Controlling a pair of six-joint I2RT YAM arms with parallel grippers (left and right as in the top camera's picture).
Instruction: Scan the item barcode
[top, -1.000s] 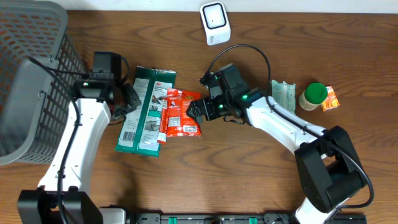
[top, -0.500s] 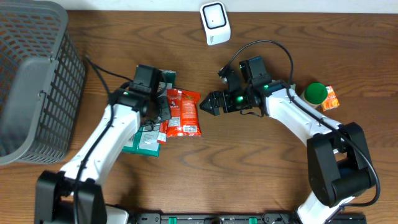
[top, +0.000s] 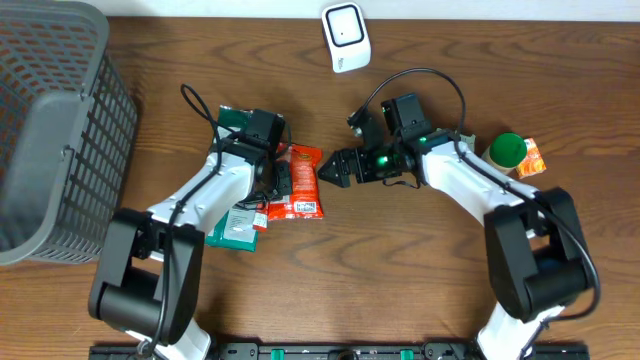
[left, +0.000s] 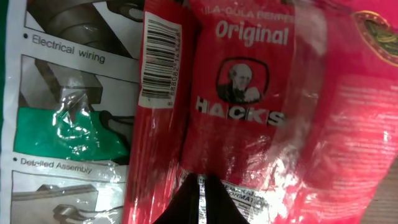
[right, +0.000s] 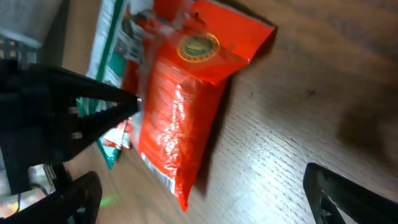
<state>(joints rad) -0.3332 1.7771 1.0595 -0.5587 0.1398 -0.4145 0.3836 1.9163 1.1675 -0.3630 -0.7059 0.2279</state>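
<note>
Overhead, the red bag (top: 300, 186) lies between the claws, partly on a green pack (top: 233, 118). The left claw (top: 281, 181) is pressed together over it, and the right claw (top: 335, 168) gapes wide. The bag looks light, crinkly and slippery, so grab an edge.

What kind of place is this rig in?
Probably a mock checkout bench in a lab: a white scanner, a plastic basket and packaged goods like a red candy bag on a wooden table.

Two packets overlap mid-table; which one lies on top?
The red Hacks candy bag: its barcode edge covers the side of the green-and-white package with printed instructions, which lies flat underneath.
</note>
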